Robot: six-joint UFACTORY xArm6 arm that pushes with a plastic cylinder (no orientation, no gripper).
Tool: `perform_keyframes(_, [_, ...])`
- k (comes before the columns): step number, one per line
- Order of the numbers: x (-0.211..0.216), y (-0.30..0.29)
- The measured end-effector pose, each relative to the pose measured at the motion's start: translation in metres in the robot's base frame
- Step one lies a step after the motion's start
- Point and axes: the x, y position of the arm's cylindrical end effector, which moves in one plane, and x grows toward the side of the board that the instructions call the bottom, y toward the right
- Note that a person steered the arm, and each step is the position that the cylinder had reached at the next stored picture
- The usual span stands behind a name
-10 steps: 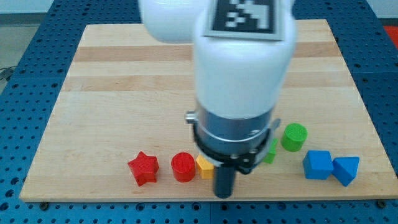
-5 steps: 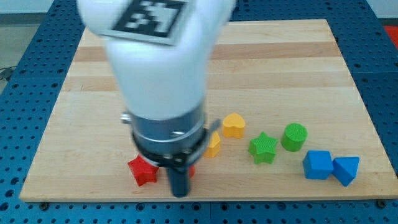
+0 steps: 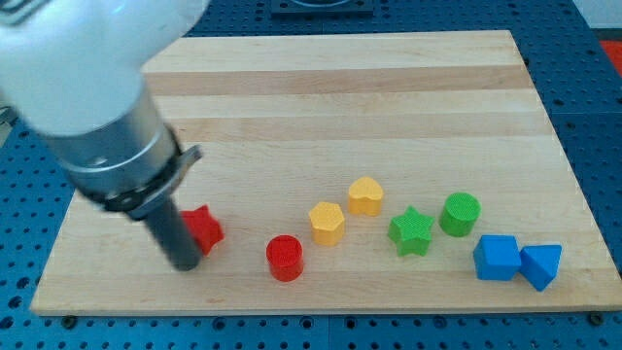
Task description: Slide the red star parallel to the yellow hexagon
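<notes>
My tip point(image 3: 185, 262) stood on the board point(image 3: 389, 107) near the view's bottom left, pressed against the left side of the red star point(image 3: 204, 228). The rod has no jaws, so nothing could be apart or together; it held nothing, it only touched the star. The arm above it covered the left part of the star, so only its right points were seen.

The star lay at the view's left end of the group of blocks. To its right and a little lower was the red cylinder point(image 3: 285, 258), apart from it. Further right and higher was the yellow hexagon point(image 3: 327, 223), well apart from the star and at about the same height in the view. Just beside the hexagon, up and to the right, was the yellow heart point(image 3: 365, 195). Then came the green star point(image 3: 411, 231) and the green cylinder point(image 3: 460, 213), near each other. At the view's bottom right, the blue cube point(image 3: 498, 257) and the blue triangle point(image 3: 541, 265) seemed to touch.
</notes>
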Motion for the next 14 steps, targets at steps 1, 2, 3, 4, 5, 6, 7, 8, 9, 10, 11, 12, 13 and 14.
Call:
perform_keyframes(1, [-0.006,0.057])
perform_keyframes(2, [-0.006,0.058])
perform_keyframes(3, [-0.006,-0.002])
perform_keyframes(4, [-0.002,-0.042])
perform_keyframes(5, [-0.032,-0.053])
perform_keyframes(6, [-0.082,-0.032])
perform_keyframes(7, [-0.079,-0.025])
perform_keyframes(8, [-0.074,0.012])
perform_keyframes(9, [-0.077,0.015])
perform_keyframes(10, [-0.077,0.002])
perform_keyframes(11, [-0.095,-0.027])
perform_keyframes(12, [-0.086,-0.06])
perform_keyframes(13, [-0.057,-0.063])
perform_keyframes(14, [-0.057,-0.048])
